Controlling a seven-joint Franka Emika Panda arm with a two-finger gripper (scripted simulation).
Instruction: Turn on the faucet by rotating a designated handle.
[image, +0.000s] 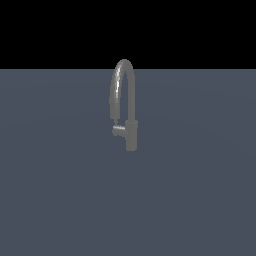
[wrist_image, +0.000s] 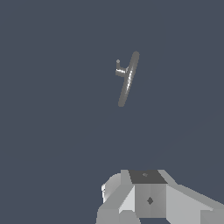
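Grey-blue floor (image: 60, 200) fills most of the exterior view, flat and bare-toned, black band above it. My arm does not show in that view at all.

The faucet (image: 131, 134) stands upright on the floor, short cylindrical post with a tall arched gooseneck spout (image: 121, 75) rising from it and curling down toward the exterior view's left. From my wrist camera I see the spout nearly from above, a narrow slanted grey bar (wrist_image: 127, 81), well apart from my hand and ahead of it.

My gripper's body (wrist_image: 148, 197) shows only as pale blocky housing at the edge of the wrist view. The fingertips are out of frame, so I cannot tell whether the jaws are parted or closed. Nothing is seen in contact with it.

The handle (image: 119, 130), smallest item: a stubby grey cylinder jutting sideways from the post toward the exterior view's left, just under the spout's outlet. In the wrist view it is a small nub (wrist_image: 120, 71) beside the spout bar, far from my gripper.
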